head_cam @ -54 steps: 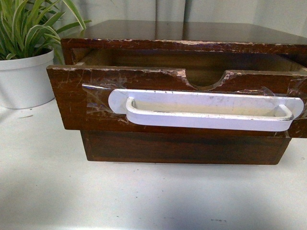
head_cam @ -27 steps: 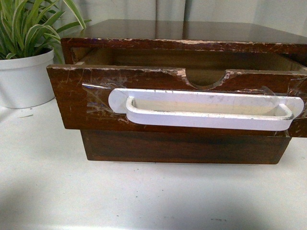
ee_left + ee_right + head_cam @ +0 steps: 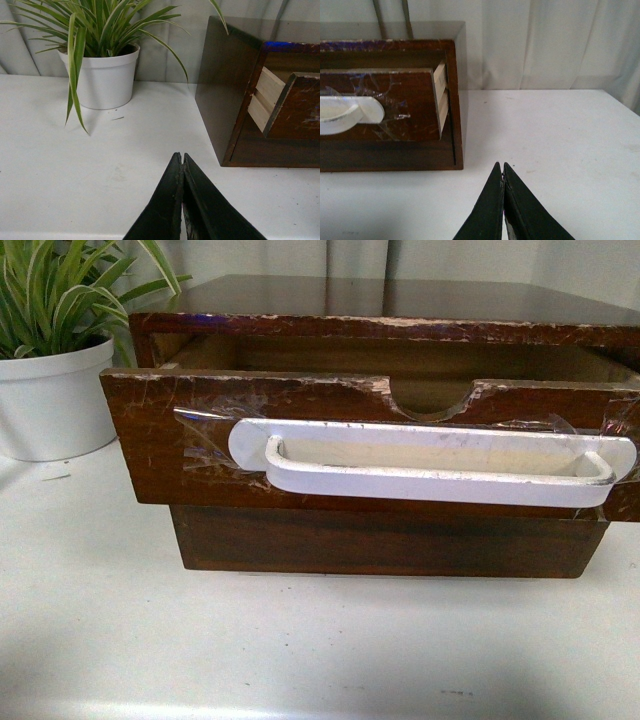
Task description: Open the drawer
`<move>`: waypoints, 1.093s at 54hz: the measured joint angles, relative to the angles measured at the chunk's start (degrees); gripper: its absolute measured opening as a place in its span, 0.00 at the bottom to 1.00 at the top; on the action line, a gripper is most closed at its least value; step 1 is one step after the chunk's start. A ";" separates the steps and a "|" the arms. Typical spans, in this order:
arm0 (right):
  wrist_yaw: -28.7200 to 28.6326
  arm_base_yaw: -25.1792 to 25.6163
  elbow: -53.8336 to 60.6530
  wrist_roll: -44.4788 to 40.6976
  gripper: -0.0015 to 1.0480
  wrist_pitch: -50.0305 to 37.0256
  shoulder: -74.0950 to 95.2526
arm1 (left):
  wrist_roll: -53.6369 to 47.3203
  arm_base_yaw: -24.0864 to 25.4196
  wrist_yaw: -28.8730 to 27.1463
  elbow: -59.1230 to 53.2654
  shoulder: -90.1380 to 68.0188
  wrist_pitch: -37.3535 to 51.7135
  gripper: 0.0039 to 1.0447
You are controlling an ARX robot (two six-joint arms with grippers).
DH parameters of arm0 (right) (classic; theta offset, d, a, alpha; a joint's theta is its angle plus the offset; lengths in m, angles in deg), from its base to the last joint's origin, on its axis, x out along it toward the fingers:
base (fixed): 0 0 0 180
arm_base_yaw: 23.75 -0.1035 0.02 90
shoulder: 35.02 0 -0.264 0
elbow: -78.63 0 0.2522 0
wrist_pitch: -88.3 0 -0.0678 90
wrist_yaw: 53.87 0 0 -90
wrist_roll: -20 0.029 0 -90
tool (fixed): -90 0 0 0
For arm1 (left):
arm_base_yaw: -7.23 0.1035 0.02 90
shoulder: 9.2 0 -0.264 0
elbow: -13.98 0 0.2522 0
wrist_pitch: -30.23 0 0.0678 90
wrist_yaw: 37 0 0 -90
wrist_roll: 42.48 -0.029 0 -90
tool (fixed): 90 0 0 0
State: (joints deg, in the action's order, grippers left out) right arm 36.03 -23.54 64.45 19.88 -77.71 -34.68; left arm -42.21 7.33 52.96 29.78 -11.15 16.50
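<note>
1. Since the earlier frame, the dark brown wooden drawer with white plastic handle (image 3: pixel 400 440) sits slightly higher in view, pulled out of its wooden cabinet (image 3: pixel 380 315).
2. The cabinet stands on the white desk (image 3: pixel 100 620), a white potted plant (image 3: pixel 50 390) beside it and pale curtains (image 3: pixel 545 45) behind.
3. The left gripper (image 3: pixel 182 159) and right gripper (image 3: pixel 502 167) are clenched, empty, well apart from the cabinet.

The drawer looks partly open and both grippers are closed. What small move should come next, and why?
Probably none beyond keeping clear: the drawer already stands out of the cabinet, and the left gripper and right gripper are shut and empty, apart from it.
</note>
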 joint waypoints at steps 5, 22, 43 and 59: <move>0.02 0.00 0.00 0.00 0.01 -0.02 -0.02 | 0.00 0.00 0.04 -1.51 1.53 -0.02 0.04; 0.04 0.00 0.00 0.00 0.01 -0.02 -0.11 | -0.02 0.00 0.07 -1.51 1.75 -0.11 0.04; 0.04 0.00 0.00 -0.02 0.49 -0.02 -0.11 | 0.00 0.00 0.04 -1.51 1.75 -0.11 0.55; 0.04 0.00 0.00 0.00 0.93 -0.02 -0.11 | -0.02 0.00 0.04 -1.51 1.75 -0.11 0.95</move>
State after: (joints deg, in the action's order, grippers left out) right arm 36.08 -23.54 64.45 19.88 -77.73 -34.79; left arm -42.23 7.33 53.01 28.28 -9.40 16.39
